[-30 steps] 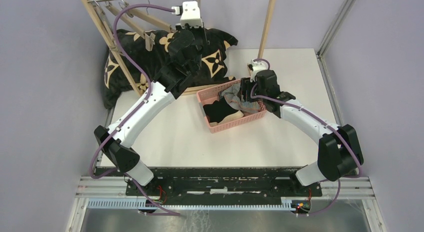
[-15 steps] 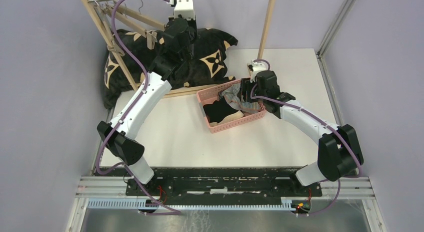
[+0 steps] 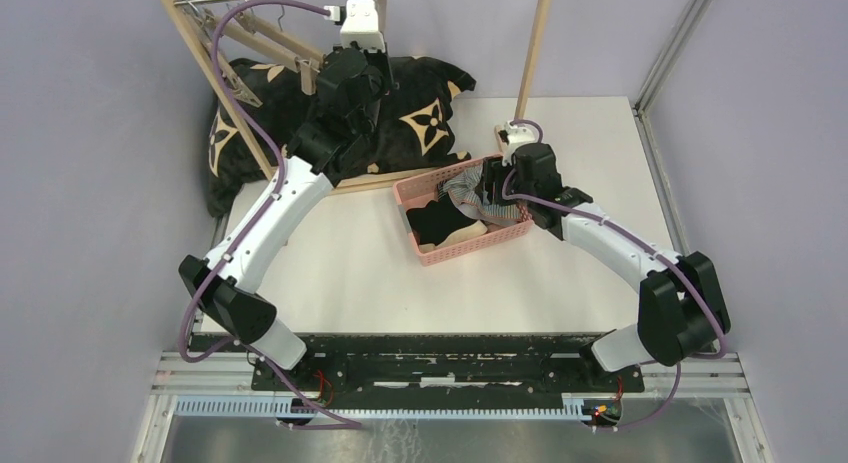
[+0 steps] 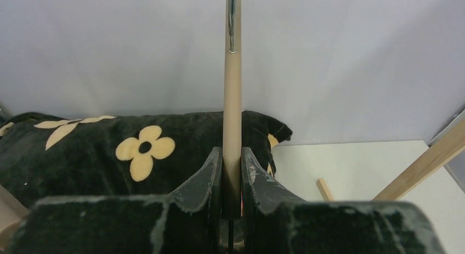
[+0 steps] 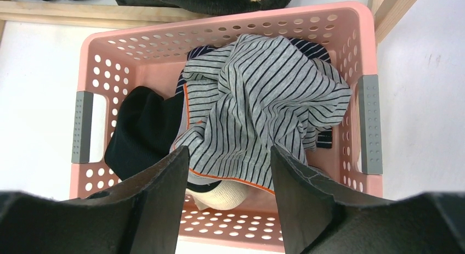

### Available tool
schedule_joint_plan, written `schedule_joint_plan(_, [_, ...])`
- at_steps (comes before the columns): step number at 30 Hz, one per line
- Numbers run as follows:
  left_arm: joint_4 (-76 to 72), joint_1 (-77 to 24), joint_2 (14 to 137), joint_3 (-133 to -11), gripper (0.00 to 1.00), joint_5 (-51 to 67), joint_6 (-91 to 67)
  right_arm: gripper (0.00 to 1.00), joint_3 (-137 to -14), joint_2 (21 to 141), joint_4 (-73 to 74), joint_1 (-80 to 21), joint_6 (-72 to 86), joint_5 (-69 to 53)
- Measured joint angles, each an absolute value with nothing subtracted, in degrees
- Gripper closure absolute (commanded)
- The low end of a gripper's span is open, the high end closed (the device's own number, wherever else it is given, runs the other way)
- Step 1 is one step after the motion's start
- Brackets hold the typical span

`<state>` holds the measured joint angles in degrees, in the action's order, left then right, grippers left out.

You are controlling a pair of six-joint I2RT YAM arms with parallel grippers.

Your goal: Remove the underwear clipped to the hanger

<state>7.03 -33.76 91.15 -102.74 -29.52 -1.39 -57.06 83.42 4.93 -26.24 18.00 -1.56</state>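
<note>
left gripper (image 4: 232, 158) is clamped on the wooden hanger (image 4: 232, 100) mid-frame, right gripper (image 5: 227, 154) hangs open over grey striped underwear (image 5: 263, 95) in the pink basket (image 5: 164, 41)

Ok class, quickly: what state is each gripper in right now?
Left gripper: closed on the hanger.
Right gripper: open, holding nothing, over the basket.

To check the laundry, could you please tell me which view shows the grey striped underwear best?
The right wrist view: the grey striped underwear lies close up in the pink basket. The top view shows only a small patch; the left wrist view shows none.
</note>
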Motion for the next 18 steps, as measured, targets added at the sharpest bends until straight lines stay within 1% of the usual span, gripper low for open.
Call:
schedule_joint_plan(2, [7.3,-33.7,90.2,-102.1,0.88,-29.4,-1.8,0.36,-56.9,83.0,4.6,-26.2,18.3,-1.6])
schedule_joint_plan(11, [7.6,-33.5,88.6,-100.8,0.86,-28.3,-2.5,0.36,-56.4,82.0,3.9,-26.2,18.7,-2.0])
schedule_joint_plan(18, [7.6,-33.5,88.6,-100.8,0.86,-28.4,-2.8,0.36,-55.7,80.5,3.8,-26.2,18.6,-1.9])
